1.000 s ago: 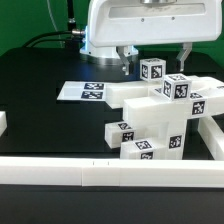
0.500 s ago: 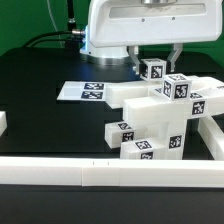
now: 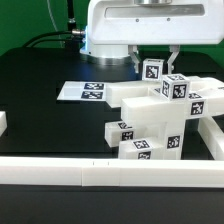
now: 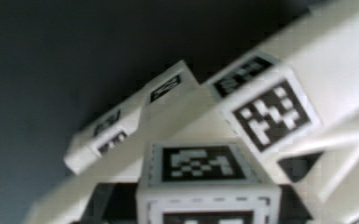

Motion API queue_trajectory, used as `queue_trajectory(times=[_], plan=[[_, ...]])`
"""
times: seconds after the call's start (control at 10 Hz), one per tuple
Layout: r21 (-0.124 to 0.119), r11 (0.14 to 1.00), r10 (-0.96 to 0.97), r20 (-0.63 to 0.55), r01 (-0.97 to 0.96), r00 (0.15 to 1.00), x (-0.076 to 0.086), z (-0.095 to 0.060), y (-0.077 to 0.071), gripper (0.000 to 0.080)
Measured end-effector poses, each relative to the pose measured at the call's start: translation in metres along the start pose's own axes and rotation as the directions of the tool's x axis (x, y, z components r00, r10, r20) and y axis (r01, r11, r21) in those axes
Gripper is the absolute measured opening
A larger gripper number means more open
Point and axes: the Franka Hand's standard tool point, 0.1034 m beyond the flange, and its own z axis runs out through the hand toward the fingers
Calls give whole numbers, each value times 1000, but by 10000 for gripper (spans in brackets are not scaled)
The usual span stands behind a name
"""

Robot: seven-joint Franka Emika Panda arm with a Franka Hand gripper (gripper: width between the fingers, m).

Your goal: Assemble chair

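The chair is a cluster of white tagged pieces [image 3: 150,122] at the exterior view's right of the black table. A short square post [image 3: 152,70] with a tag on its face stands at the back of the cluster. My gripper [image 3: 153,64] hangs over it, shut on this post, with one finger on each side. In the wrist view the post [image 4: 201,165] fills the space between the dark fingers [image 4: 119,200], and my gripper [image 4: 202,205] is pressed against both of its sides. A longer tagged chair piece [image 4: 274,105] lies slanted beyond it.
The marker board [image 3: 85,91] lies flat on the table at the exterior view's left of the cluster. A long white border rail [image 3: 90,172] runs along the front, and another [image 3: 210,132] along the exterior view's right. The arm's white body [image 3: 140,25] looms behind.
The fingers stood wide apart a second ago. They have since closed inward onto the tagged post and stayed there. The post has barely shifted.
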Motion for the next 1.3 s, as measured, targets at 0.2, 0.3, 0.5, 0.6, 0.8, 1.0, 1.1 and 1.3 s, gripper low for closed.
queue_trajectory(times=[0.2,0.3,0.5,0.6,0.8,1.0,1.1,1.3], plan=[[1,995,100,0,-100,995,0,0,0,280],[2,987,162,1,-162,987,0,0,0,281],[3,956,294,2,-294,956,0,0,-1,281],[17,899,438,11,-438,899,0,1,0,281],[27,756,653,33,-654,757,-1,1,-2,281],[23,688,724,38,-725,688,-2,1,-4,281],[24,704,709,37,-709,705,-2,1,-4,281],[27,757,651,37,-652,758,-1,0,-5,495]])
